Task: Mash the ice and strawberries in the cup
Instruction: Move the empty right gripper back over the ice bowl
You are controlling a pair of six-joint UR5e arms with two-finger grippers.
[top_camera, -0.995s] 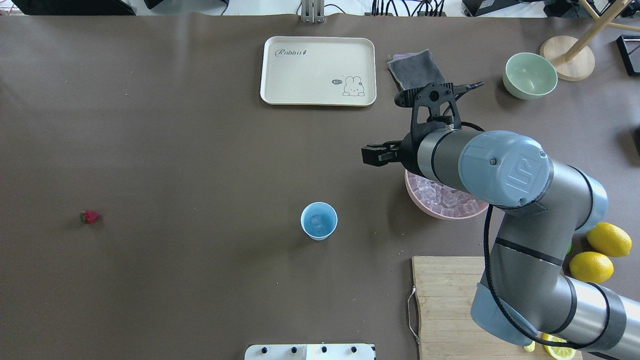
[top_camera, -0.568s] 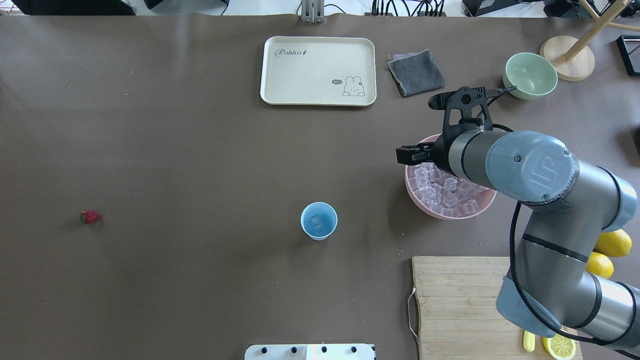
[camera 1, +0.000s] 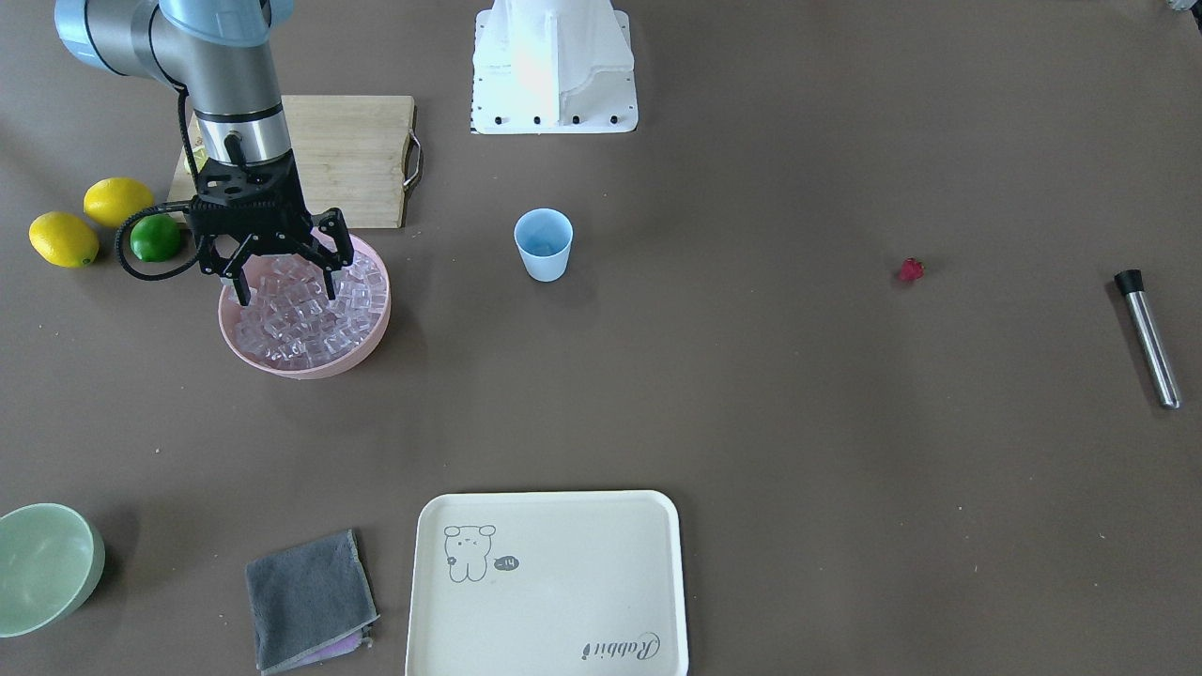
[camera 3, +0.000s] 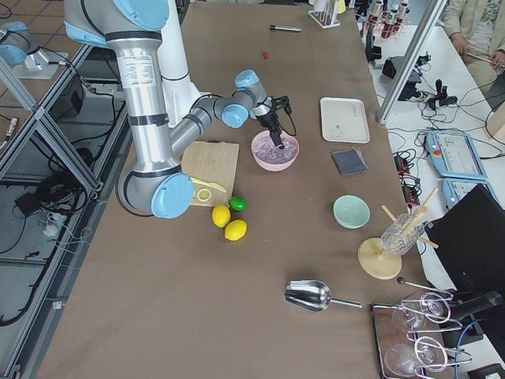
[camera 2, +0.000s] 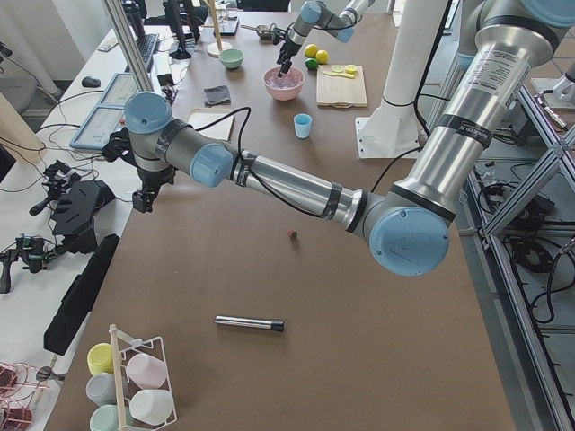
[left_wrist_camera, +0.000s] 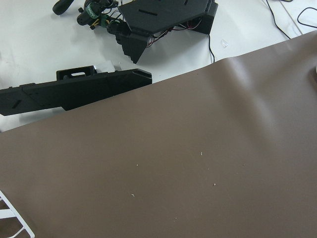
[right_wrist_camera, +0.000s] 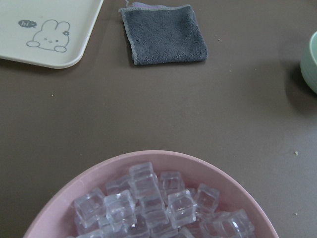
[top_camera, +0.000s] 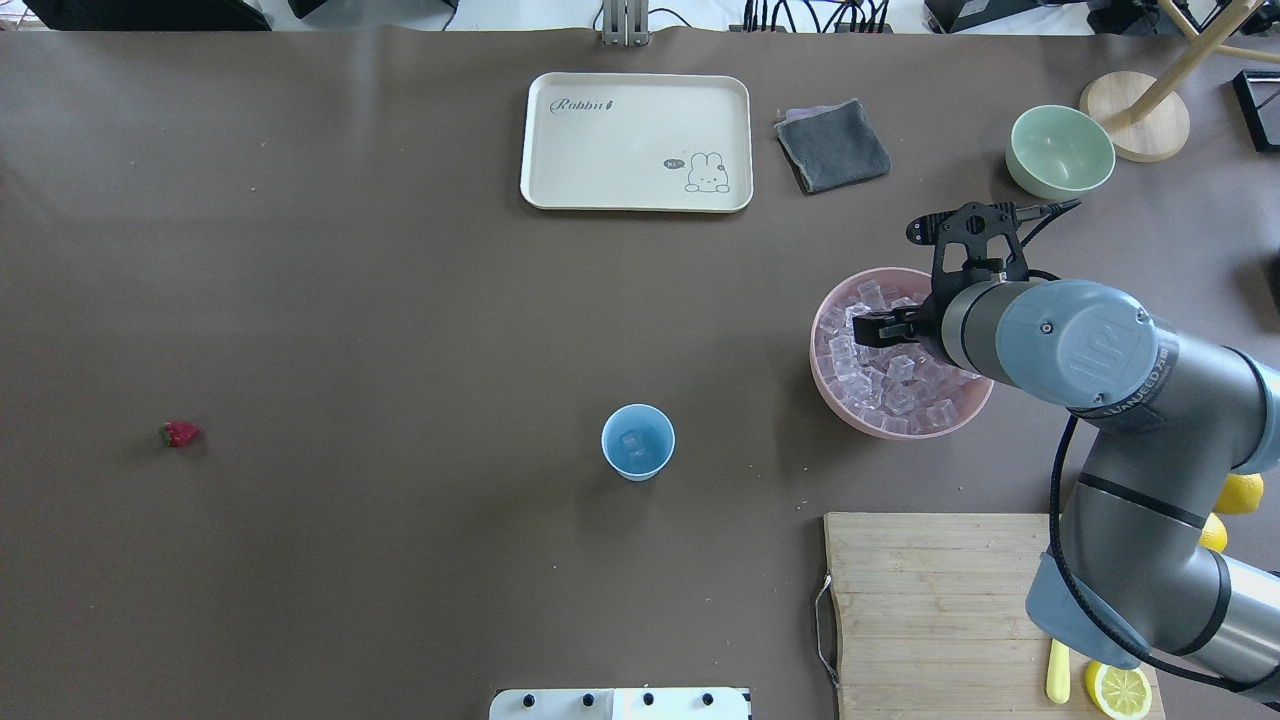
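The light blue cup stands mid-table with one ice cube in it; it also shows in the front view. More ice fills the pink bowl to its right. My right gripper hangs open over that ice, fingertips still well above the top cubes, holding nothing. The right wrist view shows the ice below. The strawberry lies alone far to the left. My left gripper shows only in the exterior left view, at the table's far edge; I cannot tell its state.
A steel rod with a black end lies beyond the strawberry. A cream tray, grey cloth and green bowl sit at the back. A cutting board, lemons and a lime are by the right arm.
My right gripper has swung to the right, from beside the pink bowl's left rim to over the ice. Cup and strawberry have not moved.
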